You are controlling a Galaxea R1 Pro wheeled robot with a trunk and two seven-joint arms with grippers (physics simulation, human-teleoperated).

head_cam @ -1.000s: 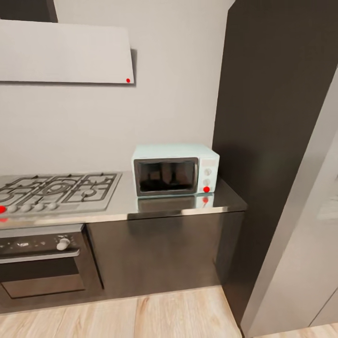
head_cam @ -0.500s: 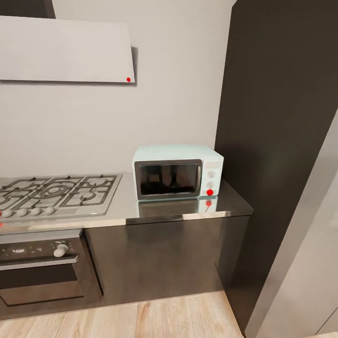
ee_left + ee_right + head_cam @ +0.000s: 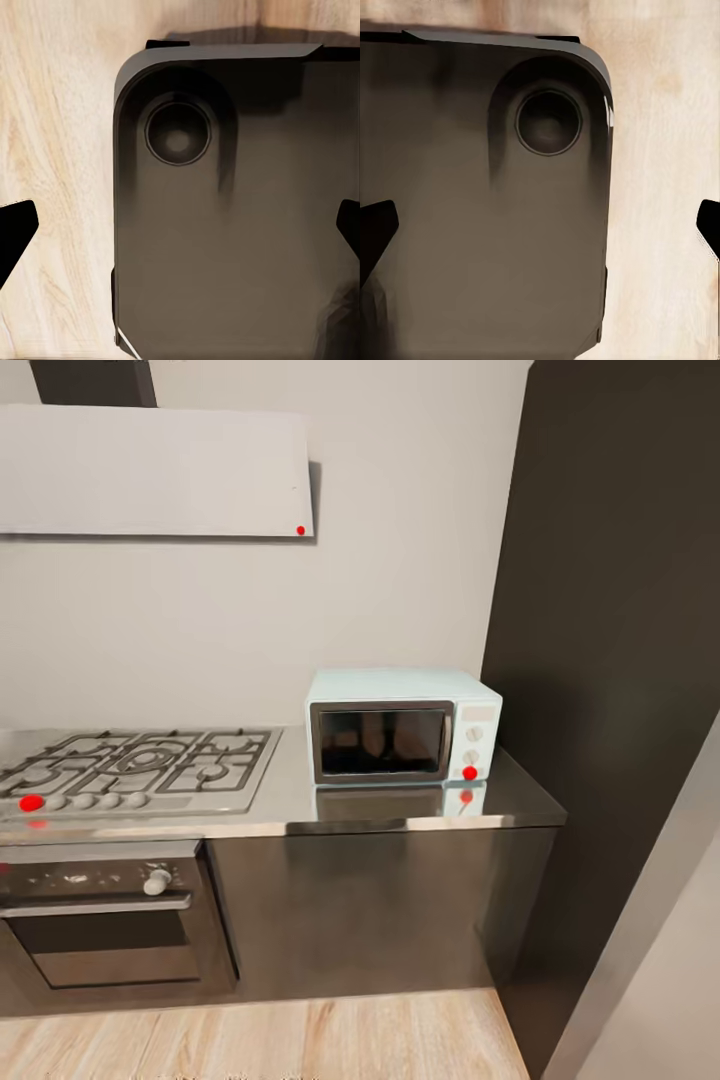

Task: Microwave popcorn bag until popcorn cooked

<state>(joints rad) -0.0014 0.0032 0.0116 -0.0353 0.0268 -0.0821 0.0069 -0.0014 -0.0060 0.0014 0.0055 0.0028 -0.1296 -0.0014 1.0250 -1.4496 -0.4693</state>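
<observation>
The pale mint microwave stands with its dark glass door shut at the right end of the grey countertop, close to the back wall. Two knobs and a red dot mark its white side panel. The popcorn bag is out of view. In the left wrist view my left gripper is open, its black fingertips wide apart over my dark base and the wood floor. My right gripper is open in the same way, with nothing between its fingertips.
A gas hob is set into the counter left of the microwave, above a built-in steel oven. A tall dark cabinet walls off the right side. A pale hood hangs over the hob. Wood floor lies before the cabinets.
The whole head picture has shifted to the right and slightly down, so the camera has moved. Nothing in the kitchen itself has moved.
</observation>
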